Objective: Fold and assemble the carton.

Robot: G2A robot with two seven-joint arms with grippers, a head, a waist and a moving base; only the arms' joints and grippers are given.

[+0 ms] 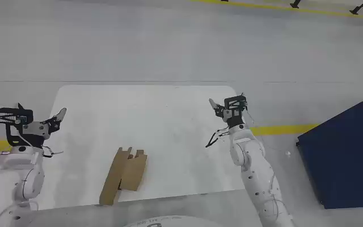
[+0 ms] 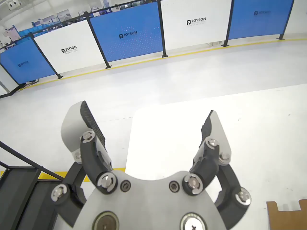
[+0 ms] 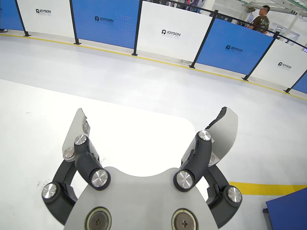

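A flat, unfolded brown carton (image 1: 123, 173) lies on the white table (image 1: 159, 119) near its front edge, left of centre. One corner of the carton (image 2: 287, 214) shows in the left wrist view. My left gripper (image 1: 39, 118) hangs open over the table's left edge, apart from the carton, with nothing between its fingers (image 2: 82, 123). My right gripper (image 1: 227, 103) hovers open near the table's far right corner, well away from the carton. In its own wrist view the right gripper (image 3: 153, 113) holds nothing.
A dark blue bin (image 1: 334, 153) stands on the floor to the right of the table. A black frame (image 2: 19, 187) sits beside the table's left edge. Yellow floor tape (image 1: 283, 129) runs behind the right arm. Blue and white fence panels (image 3: 168, 32) ring the area.
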